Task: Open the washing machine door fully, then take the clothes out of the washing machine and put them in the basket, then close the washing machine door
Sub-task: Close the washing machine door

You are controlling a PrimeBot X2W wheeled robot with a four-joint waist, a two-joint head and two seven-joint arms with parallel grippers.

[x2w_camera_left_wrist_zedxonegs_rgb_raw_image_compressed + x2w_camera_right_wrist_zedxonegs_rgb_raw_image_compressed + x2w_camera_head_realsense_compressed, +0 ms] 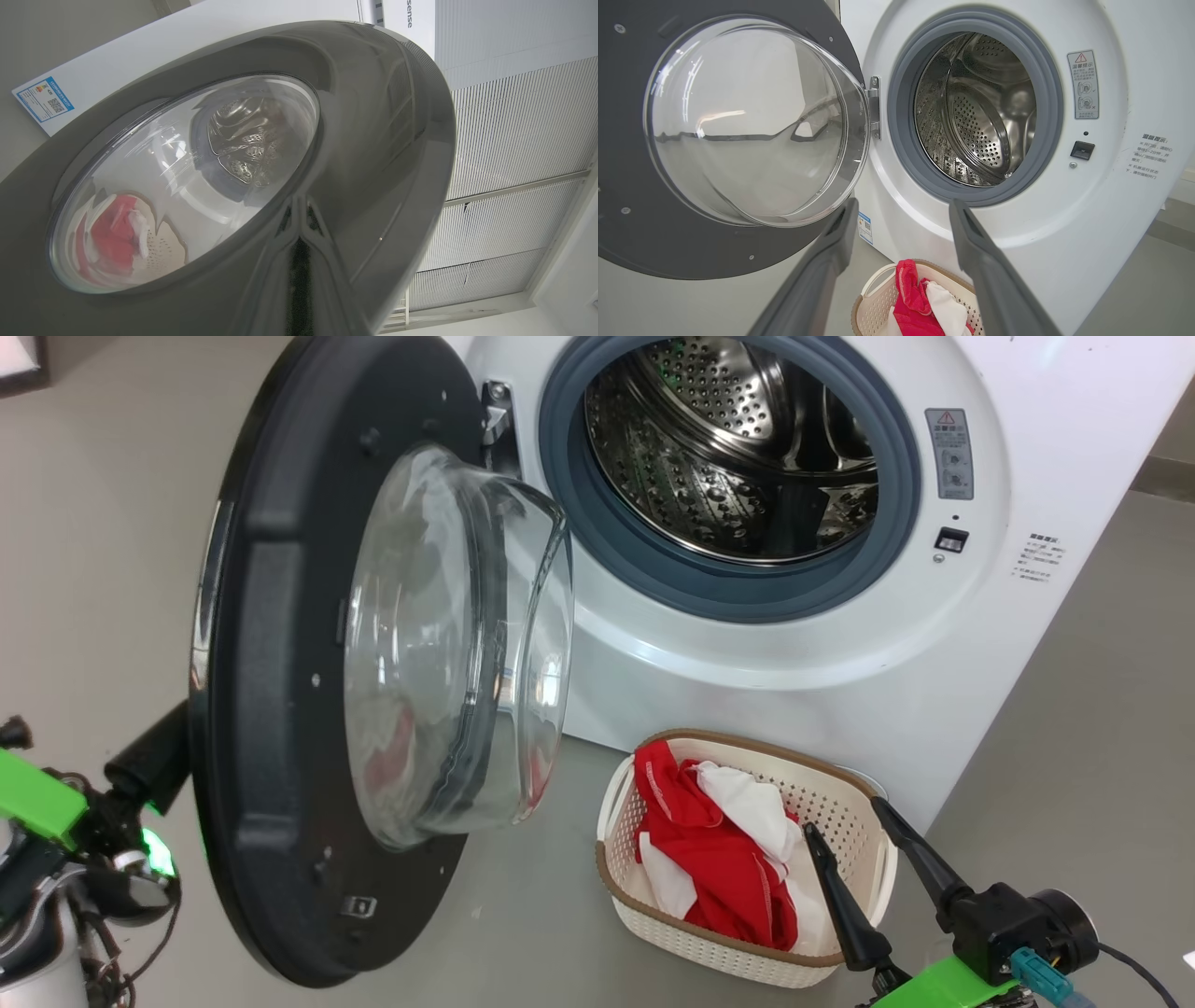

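Note:
The washing machine (794, 644) stands with its round opening uncovered, and no cloth shows in the steel drum (738, 457). Its door (271, 709) hangs swung out to the left, glass bowl facing me. My left gripper (163, 747) is shut behind the door's rim, fingertips against the glossy outer face (373, 140); in the left wrist view the left gripper (299, 261) meets its own reflection there. Red and white clothes (719, 859) lie in the cream basket (747, 747) on the floor before the machine. My right gripper (845, 817) hangs open and holds nothing, well above the height of the basket, with the right gripper (904, 205) facing the drum (980, 116).
Grey floor (1074, 756) runs to the right of the machine and under the door. A warning sticker (949, 453) and the latch slot (951, 539) sit right of the opening. A blue label (45, 99) shows on the machine. A slatted ceiling shows beyond the door.

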